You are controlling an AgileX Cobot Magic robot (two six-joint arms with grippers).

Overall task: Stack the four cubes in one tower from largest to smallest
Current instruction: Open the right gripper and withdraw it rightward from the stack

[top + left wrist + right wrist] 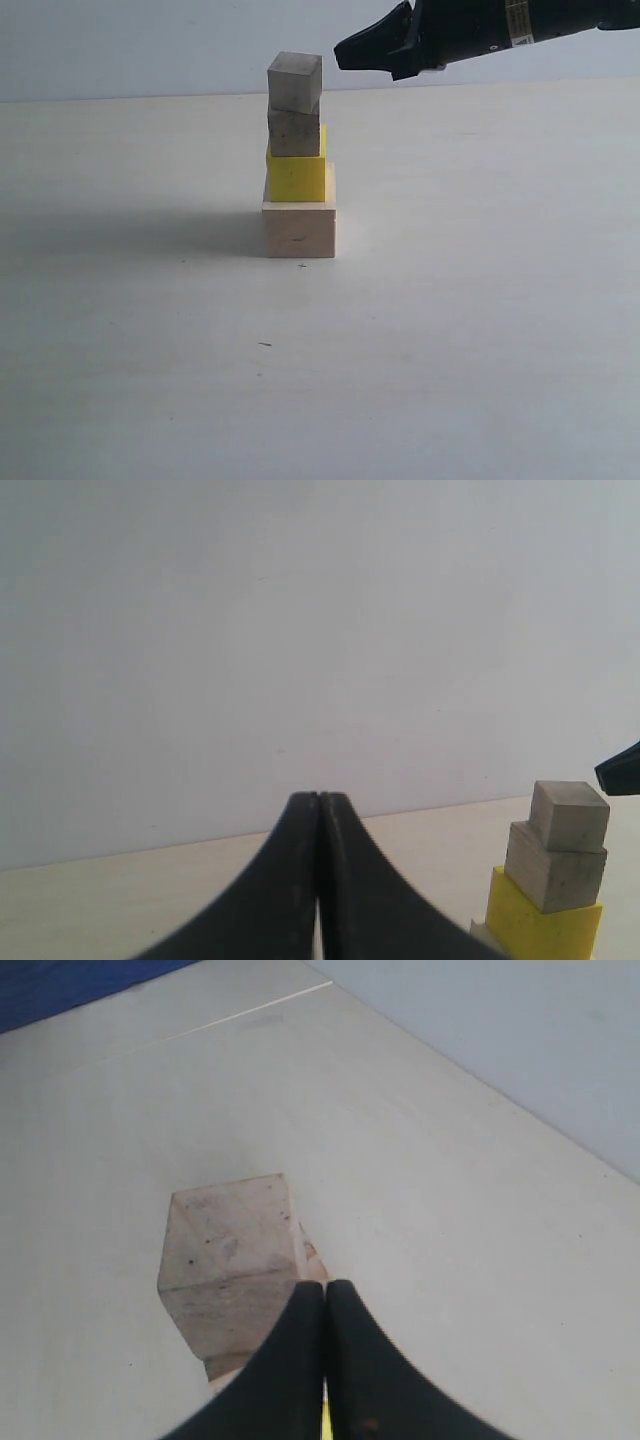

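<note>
The tower stands mid-table in the exterior view: the largest pale wood cube (pixel 299 230) at the base, the yellow cube (pixel 296 177) on it, a knotty wood cube (pixel 295 132) above, and the tiniest cube (pixel 295 82) on top, slightly turned. My right gripper (pixel 342 54) hovers shut and empty just right of the top cube, apart from it. In the right wrist view the right gripper (pixel 325 1285) looks down past the top cube (pixel 228 1235). My left gripper (pixel 318 796) is shut on nothing, away from the tower (pixel 556 875).
The pale table (pixel 480 300) spreads around the tower, with a white wall behind. A blue area (pixel 60 985) lies beyond the table's far corner in the right wrist view.
</note>
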